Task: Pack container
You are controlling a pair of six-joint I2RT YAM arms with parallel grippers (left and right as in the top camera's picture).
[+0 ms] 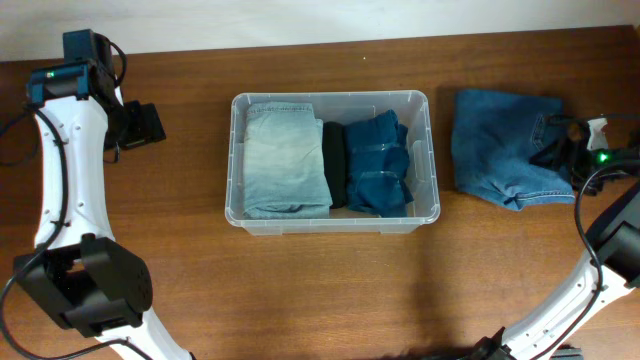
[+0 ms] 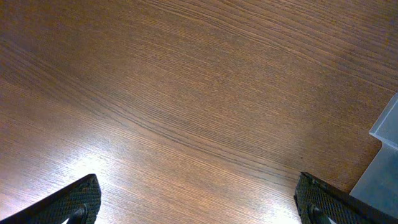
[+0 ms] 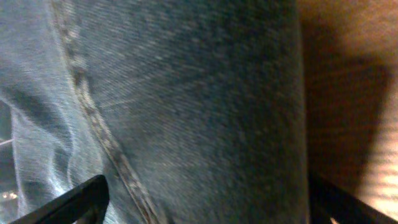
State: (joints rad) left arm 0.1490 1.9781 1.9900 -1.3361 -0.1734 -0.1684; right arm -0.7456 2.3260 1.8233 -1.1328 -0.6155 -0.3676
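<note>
The right gripper [image 3: 211, 208] is held spread wide, nothing gripped, just over the loose jeans [image 3: 186, 93] — clearly the nearer arm. To its left the container [image 1: 432, 160] is set mid-table, partly filled; beyond, the left gripper [image 1: 145, 125] is parted over the table [image 2: 186, 93].

Surface: a brown wood-grain table [image 1: 330, 290], with the grain running from 9 to 3 o'clock in the overhead view. Two items rest directly on it.

At centre — a large rectangular clear plastic bin with rounded corners and rolled rim [image 1: 330, 95], sitting flat with its long sides along the grain.

At 3 o'clock from the bin, near but not touching — a folded pair of mid-blue denim jeans [image 1: 500, 150], lying flat with a stitched seam visible. A strip of bare wood separates the two. The left wrist view shows a pale glare patch on the wood.
</note>
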